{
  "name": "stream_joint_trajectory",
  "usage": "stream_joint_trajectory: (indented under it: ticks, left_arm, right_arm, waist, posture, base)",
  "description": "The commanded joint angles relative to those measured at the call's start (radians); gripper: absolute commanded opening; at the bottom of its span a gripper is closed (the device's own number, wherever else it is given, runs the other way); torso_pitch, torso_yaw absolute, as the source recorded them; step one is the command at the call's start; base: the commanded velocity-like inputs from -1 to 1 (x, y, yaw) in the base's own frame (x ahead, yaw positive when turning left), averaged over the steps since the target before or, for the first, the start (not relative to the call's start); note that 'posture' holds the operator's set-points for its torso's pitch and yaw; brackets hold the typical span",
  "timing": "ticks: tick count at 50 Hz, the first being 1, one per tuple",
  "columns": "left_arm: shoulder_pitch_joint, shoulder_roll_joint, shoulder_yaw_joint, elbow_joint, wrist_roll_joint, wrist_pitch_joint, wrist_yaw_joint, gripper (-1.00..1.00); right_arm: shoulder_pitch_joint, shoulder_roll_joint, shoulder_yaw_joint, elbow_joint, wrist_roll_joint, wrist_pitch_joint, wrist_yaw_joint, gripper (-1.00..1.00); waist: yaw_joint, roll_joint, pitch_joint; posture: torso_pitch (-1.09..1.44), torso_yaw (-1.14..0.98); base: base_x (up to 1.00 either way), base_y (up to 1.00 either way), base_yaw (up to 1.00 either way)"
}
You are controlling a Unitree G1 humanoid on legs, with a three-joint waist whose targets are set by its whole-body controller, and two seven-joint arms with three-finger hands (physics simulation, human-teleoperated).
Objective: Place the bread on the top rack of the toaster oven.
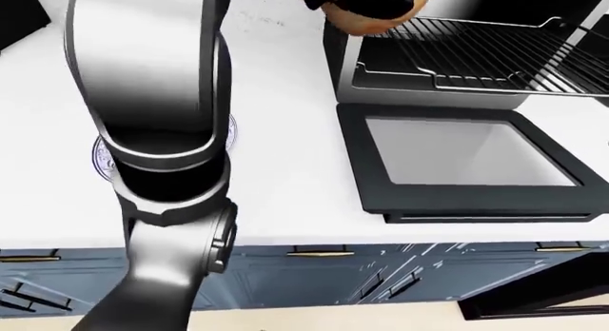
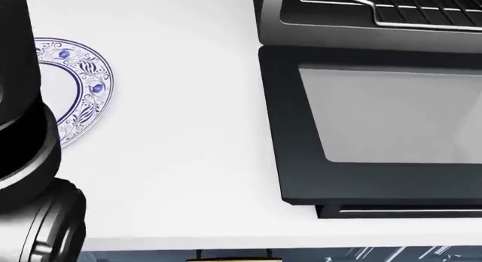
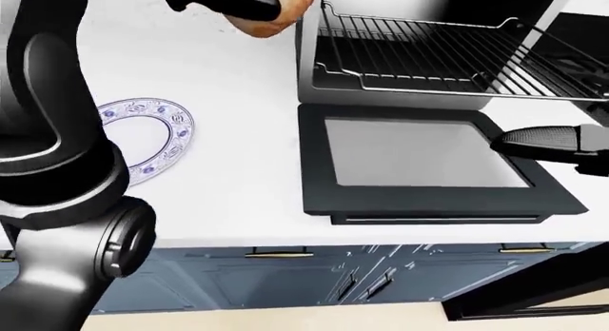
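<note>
The toaster oven stands on the white counter with its door folded down flat and its wire rack pulled out. My left hand is at the top of the right-eye view, its dark fingers shut round the tan bread, held in the air just left of the oven's top left corner. The bread also shows in the left-eye view. My right hand shows only as dark fingers at the right edge, over the door's right rim, holding nothing I can see.
A white plate with a blue pattern lies bare on the counter left of the oven. My left arm fills the left of every view. Blue drawer fronts run below the counter edge.
</note>
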Motion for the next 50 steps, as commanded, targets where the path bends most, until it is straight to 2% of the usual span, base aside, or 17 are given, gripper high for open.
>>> stream_joint_trajectory:
  ticks: [1,6,10,14,21,26,32,33,34,42,50]
  left_arm:
    - [-0.040,0.002,0.022,0.007,0.003,-0.013,0.016,-1.00]
    - [-0.071,-0.023,0.011,-0.042,0.004,0.049,0.004,-1.00]
    - [-0.091,-0.052,-0.004,-0.079,0.014,0.100,-0.008,-1.00]
    - [-0.106,-0.087,-0.024,-0.050,0.023,0.074,-0.001,-1.00]
    - [-0.155,-0.157,-0.028,0.030,0.012,0.028,0.029,-1.00]
    - [-0.157,-0.175,-0.030,0.053,-0.005,0.003,0.029,-1.00]
    - [-0.171,-0.183,-0.026,0.085,-0.022,-0.019,0.040,-1.00]
    - [-0.187,-0.234,-0.050,0.202,-0.030,-0.114,0.080,-1.00]
    - [-0.195,-0.248,-0.051,0.252,-0.032,-0.154,0.092,-1.00]
    - [-0.260,-0.301,-0.046,0.430,-0.053,-0.267,0.127,-1.00]
    - [-0.271,-0.352,-0.065,0.573,-0.048,-0.383,0.155,-1.00]
  right_arm:
    - [0.006,-0.020,-0.033,-0.006,0.015,-0.030,-0.015,1.00]
    - [0.046,-0.035,-0.084,-0.008,0.052,-0.036,-0.029,1.00]
    - [0.064,-0.035,-0.100,-0.013,0.071,-0.046,-0.039,1.00]
    - [0.075,-0.041,-0.115,-0.015,0.088,-0.051,-0.049,1.00]
    - [0.106,-0.032,-0.150,-0.028,0.105,-0.057,-0.047,1.00]
    - [0.124,-0.035,-0.186,-0.029,0.126,-0.055,-0.044,1.00]
    - [0.144,-0.011,-0.193,-0.043,0.117,-0.068,-0.036,1.00]
    - [0.154,-0.002,-0.207,-0.048,0.119,-0.066,-0.029,1.00]
    - [0.160,0.000,-0.219,-0.049,0.122,-0.062,-0.025,1.00]
    - [0.175,-0.014,-0.261,-0.044,0.153,-0.059,-0.029,1.00]
    - [0.194,-0.005,-0.280,-0.051,0.156,-0.061,-0.020,1.00]
  waist:
    - [0.002,-0.004,-0.021]
    - [0.001,-0.003,-0.019]
    - [0.000,-0.004,-0.017]
    - [0.001,-0.008,-0.015]
    - [0.003,-0.017,-0.014]
    - [0.004,-0.019,-0.014]
    - [0.004,-0.020,-0.013]
    - [0.003,-0.020,-0.013]
    - [0.003,-0.021,-0.013]
    - [0.007,-0.030,-0.017]
    - [0.007,-0.033,-0.019]
  posture:
    - [0.00,0.00]
    - [0.00,0.00]
    - [0.00,0.00]
    - [0.00,0.00]
    - [0.00,0.00]
    - [0.00,0.00]
    - [0.00,0.00]
    - [0.00,0.00]
    - [0.00,0.00]
    - [0.00,0.00]
    - [0.00,0.00]
  base:
    - [0.00,0.00,0.00]
    - [0.00,0.00,0.00]
    - [0.00,0.00,0.00]
    - [0.00,0.00,0.00]
    - [0.00,0.00,0.00]
    - [0.00,0.00,0.00]
    - [0.00,0.00,0.00]
    - [0.00,0.00,0.00]
    - [0.00,0.00,0.00]
    - [0.00,0.00,0.00]
    - [0.00,0.00,0.00]
